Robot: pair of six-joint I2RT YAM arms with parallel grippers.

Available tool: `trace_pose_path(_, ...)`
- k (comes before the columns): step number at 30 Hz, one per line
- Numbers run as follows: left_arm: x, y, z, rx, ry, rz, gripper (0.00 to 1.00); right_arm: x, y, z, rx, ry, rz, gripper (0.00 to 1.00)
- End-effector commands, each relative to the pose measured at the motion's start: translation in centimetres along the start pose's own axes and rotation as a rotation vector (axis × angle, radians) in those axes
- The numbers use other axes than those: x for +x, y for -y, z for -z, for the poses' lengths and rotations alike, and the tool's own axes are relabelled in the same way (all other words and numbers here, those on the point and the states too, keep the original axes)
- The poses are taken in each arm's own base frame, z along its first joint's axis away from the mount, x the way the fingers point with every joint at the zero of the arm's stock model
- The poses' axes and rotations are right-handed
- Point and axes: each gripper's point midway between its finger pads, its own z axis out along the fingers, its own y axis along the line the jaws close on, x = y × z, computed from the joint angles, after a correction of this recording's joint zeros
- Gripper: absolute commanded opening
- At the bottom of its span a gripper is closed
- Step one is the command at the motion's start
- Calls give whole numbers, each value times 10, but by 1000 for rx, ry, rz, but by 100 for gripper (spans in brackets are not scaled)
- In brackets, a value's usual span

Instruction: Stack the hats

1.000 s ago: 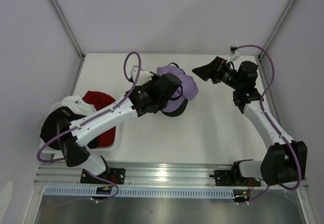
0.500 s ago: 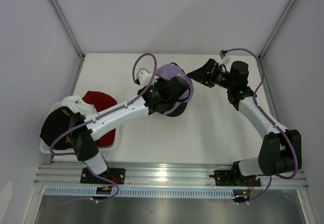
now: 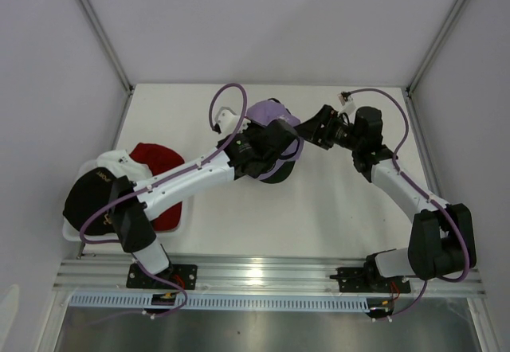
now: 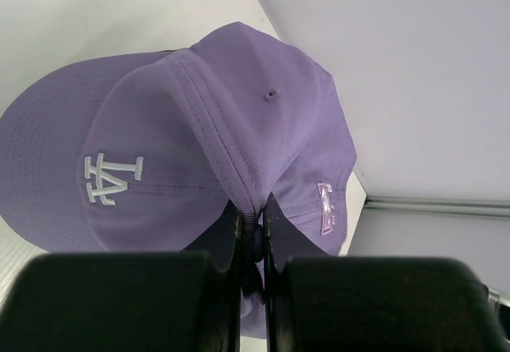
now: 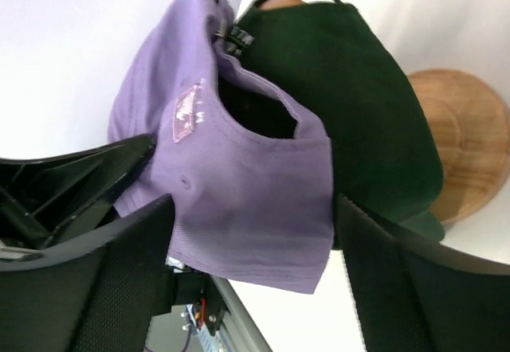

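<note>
White table [image 3: 335,201] lies below; left gripper [image 4: 253,213] pinches 1 fold of the lavender hat [image 4: 199,129]; right gripper [image 5: 251,209] is spread wide near it.

White arms [image 3: 183,178], black joints [image 3: 130,226], looping purple cables [image 3: 229,88].

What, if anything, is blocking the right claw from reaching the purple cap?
Nothing visible. The right claw is open, with a finger on each side of the purple cap. The left claw pinches its top, clear of that gap.
</note>
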Motion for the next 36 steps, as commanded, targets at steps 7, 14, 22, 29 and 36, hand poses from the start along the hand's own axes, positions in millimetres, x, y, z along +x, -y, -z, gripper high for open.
trace_pose_path(7,-9,15,2,26,8,36,5,-21,-33,-5,-132,56,103,24)
trace_pose_path(14,-14,32,8,81,-7,20,8,-50,-37,-3,-32,125,177,4)
trace_pose_path(22,-15,35,2,84,-6,-41,12,-84,-27,-10,42,160,186,12)
trace_pose_path(29,-10,17,-8,28,-29,-134,45,-76,20,-41,94,73,115,13)
trace_pose_path(36,-56,6,-13,137,-108,-455,88,-73,36,-54,109,15,124,29)
